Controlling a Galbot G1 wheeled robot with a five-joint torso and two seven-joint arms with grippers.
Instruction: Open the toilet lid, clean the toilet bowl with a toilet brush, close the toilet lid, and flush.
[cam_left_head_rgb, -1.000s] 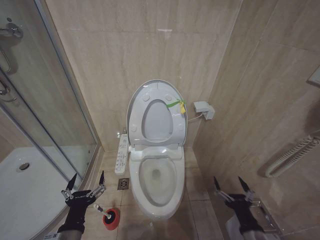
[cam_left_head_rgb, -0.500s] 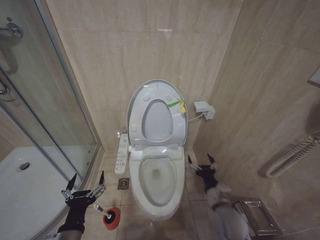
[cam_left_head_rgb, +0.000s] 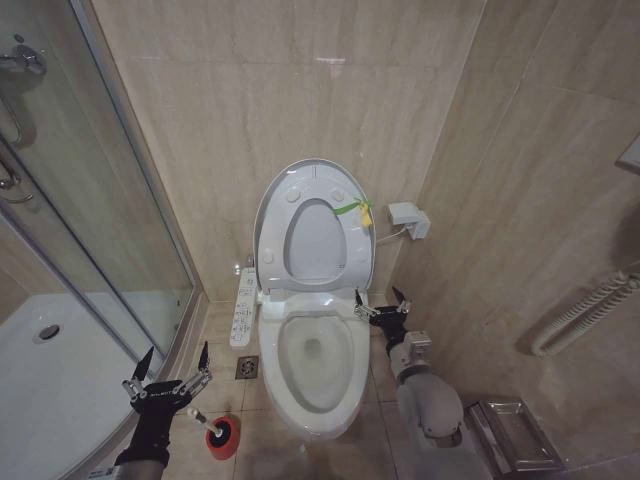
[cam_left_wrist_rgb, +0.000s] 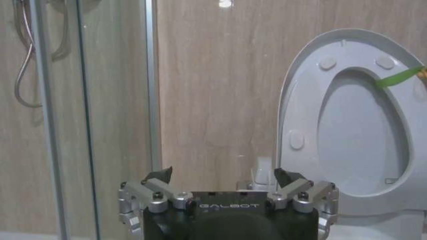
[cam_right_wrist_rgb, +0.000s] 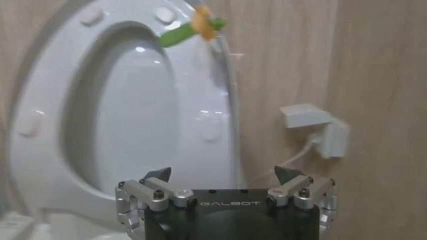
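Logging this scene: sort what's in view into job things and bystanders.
Job: toilet lid, raised; toilet bowl; toilet brush in its red holder; right gripper; left gripper.
Bystanders: shower door; floor drain; wall socket; metal tray.

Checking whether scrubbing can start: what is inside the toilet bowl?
The toilet bowl holds only shallow water around its dark drain opening; no brush inside. Under its rim is hidden.

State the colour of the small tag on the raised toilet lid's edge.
Green with a yellow knot, on the large white glossy oval plastic toilet lid; the tag shows best in the right wrist view.
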